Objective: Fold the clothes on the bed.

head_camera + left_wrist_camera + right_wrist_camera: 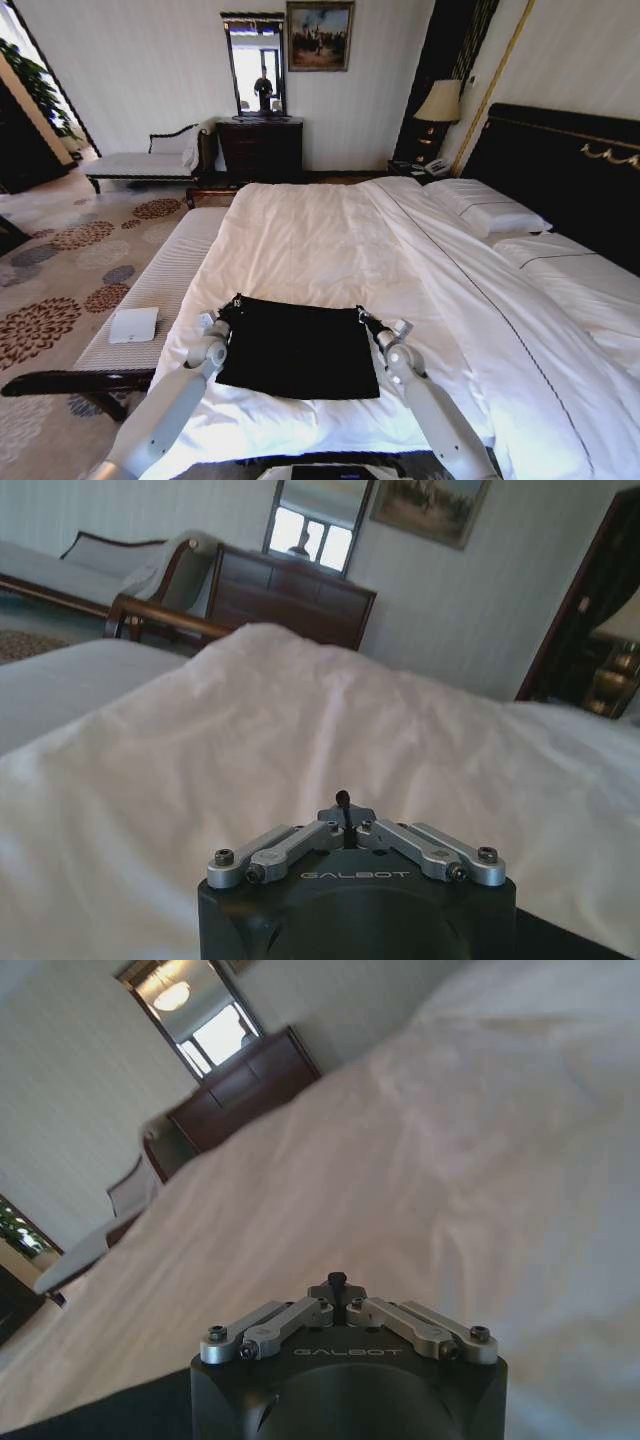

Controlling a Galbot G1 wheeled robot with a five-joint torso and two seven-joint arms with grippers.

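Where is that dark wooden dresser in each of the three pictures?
Head view: dresser against the far wall, top centre.
Left wrist view: dresser beyond the white duvet.
Right wrist view: dresser beyond the duvet, beside the chaise.
Shared landmark: the mirror right above it.

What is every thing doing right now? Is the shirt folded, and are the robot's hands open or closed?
black T-shirt: lying flat on the duvet as a folded rectangle, no sleeves sticking out.
left gripper: at the shirt's far left corner; open or shut, cannot tell.
right gripper: at the shirt's far right corner; open or shut, cannot tell.
bed: made, white duvet spread with light wrinkles.
pillows: lying flat by the headboard.
lamp: upright on the nightstand.
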